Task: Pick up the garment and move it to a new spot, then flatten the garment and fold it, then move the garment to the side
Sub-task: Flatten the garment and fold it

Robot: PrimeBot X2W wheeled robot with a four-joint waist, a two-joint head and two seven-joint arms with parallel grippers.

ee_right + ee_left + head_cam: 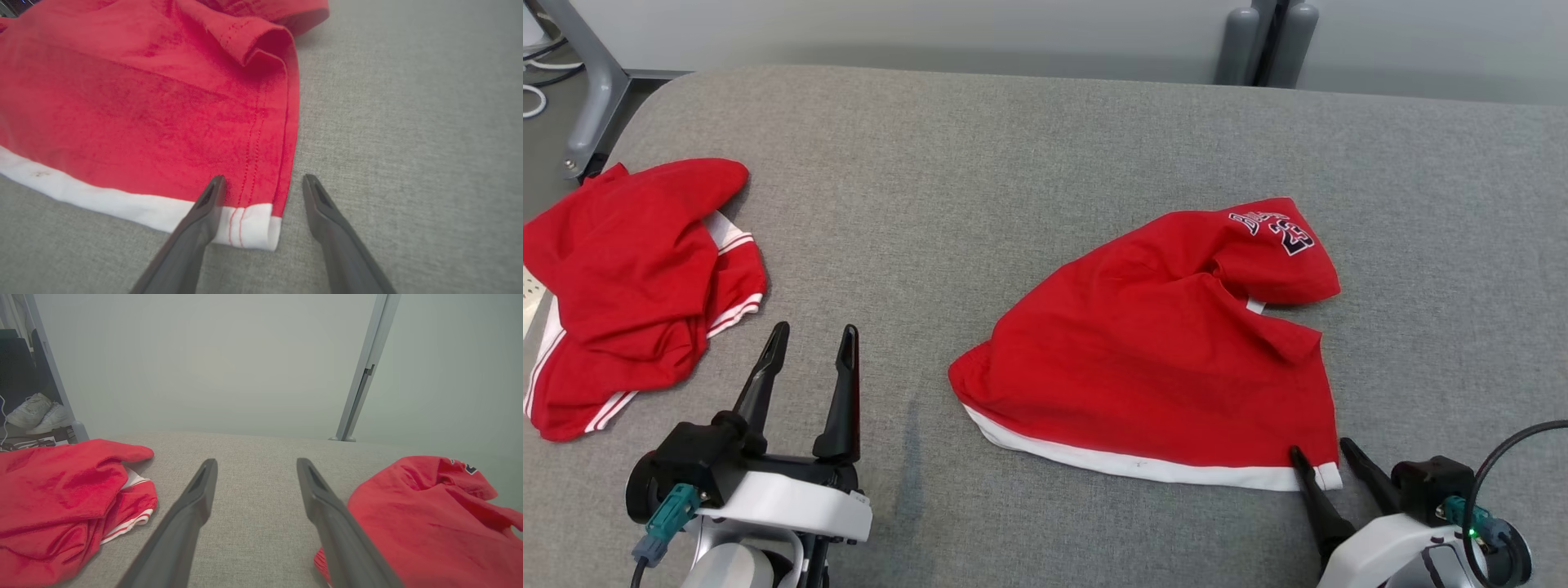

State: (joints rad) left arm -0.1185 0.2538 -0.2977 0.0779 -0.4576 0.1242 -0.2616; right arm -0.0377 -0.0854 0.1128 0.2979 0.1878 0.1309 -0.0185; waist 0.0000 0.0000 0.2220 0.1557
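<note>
The garment (1160,359) is a red shirt with a white hem band and dark lettering, lying rumpled on the grey cushion right of centre. My right gripper (1320,447) stands open at its near right hem corner (253,226); one finger lies over the white band, the other on bare fabric beside the edge. In the right wrist view the right gripper (261,179) straddles that corner, jaws apart. My left gripper (813,335) is open over bare cushion at the lower left, holding nothing. The left wrist view has the garment (425,522) to the right of the left gripper (255,462).
A second red garment with white stripes (629,286) lies heaped at the cushion's left edge, also seen as a red heap (61,498) in the left wrist view. A metal frame leg (596,90) stands beyond the far left corner. Grey posts (1266,41) rise behind the far edge.
</note>
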